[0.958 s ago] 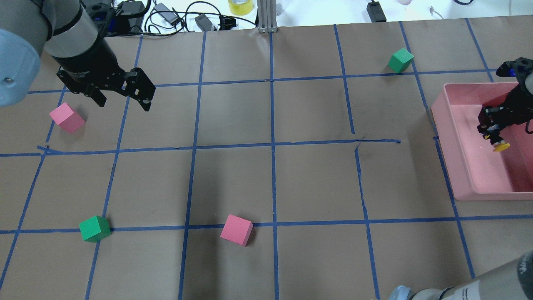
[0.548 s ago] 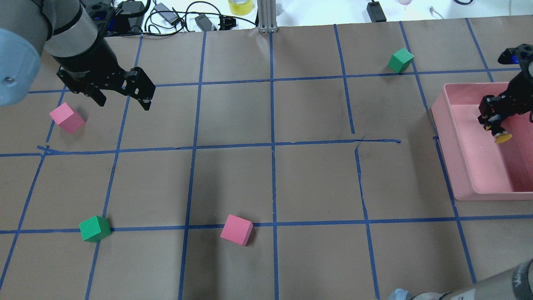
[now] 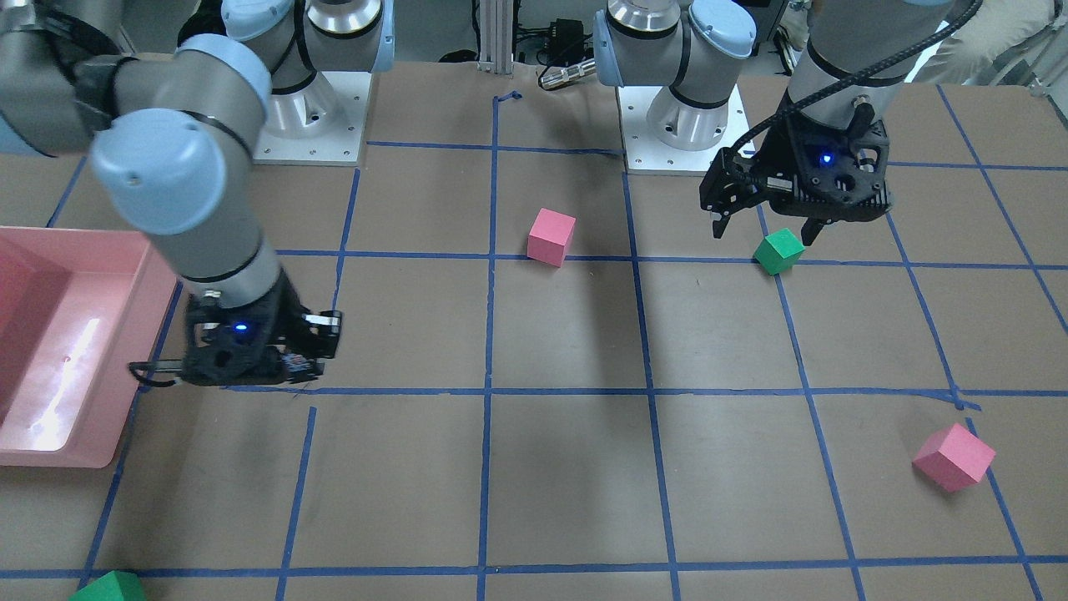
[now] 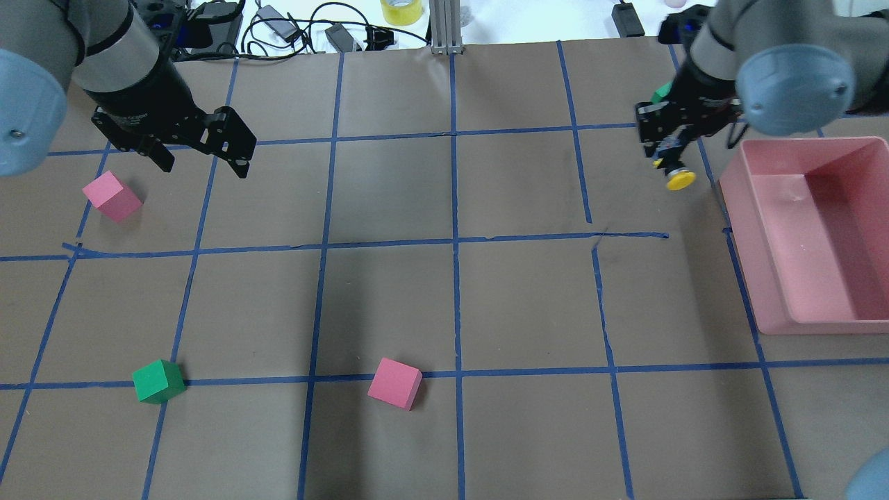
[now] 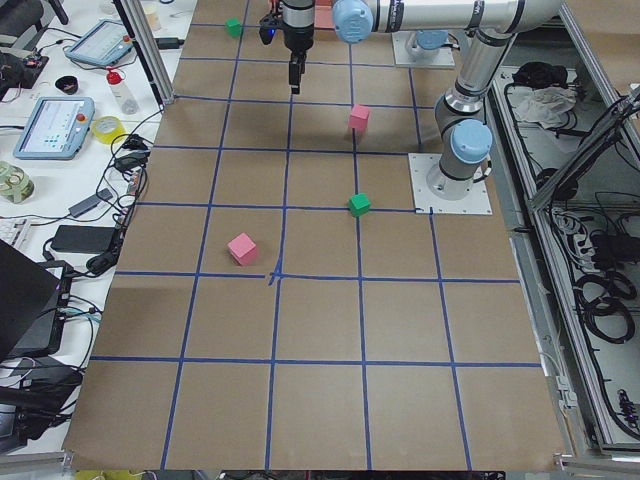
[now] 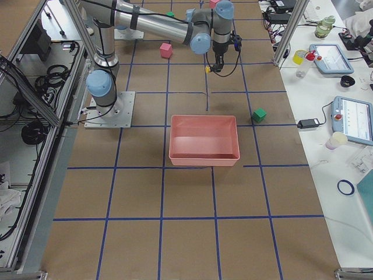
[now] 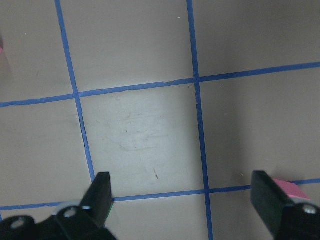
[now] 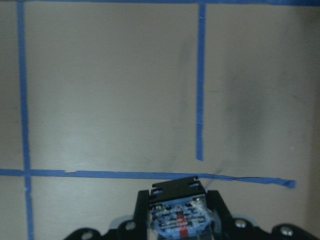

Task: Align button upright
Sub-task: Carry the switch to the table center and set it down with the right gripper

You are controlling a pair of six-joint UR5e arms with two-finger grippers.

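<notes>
The button (image 4: 680, 180) has a yellow cap, and my right gripper (image 4: 668, 165) is shut on it. The gripper holds it above the table just left of the pink bin (image 4: 744, 236), with the cap sticking out past the fingertips. In the right wrist view only the button's black and blue base with a red stripe shows between the fingers. The cap also shows in the exterior right view (image 6: 207, 69). In the front-facing view the right gripper (image 3: 288, 361) hides the button. My left gripper (image 4: 205, 167) is open and empty, above the table at the far left. It also shows in the left wrist view (image 7: 182, 200).
A pink cube (image 4: 111, 196) lies by the left gripper. A green cube (image 4: 158, 380) and a second pink cube (image 4: 394, 382) lie near the front. Another green cube (image 4: 660, 92) is partly hidden behind the right arm. Cables lie past the far edge.
My right gripper has carried the button up out of the pink bin and leftwards, over the table. The left gripper has hardly moved.
</notes>
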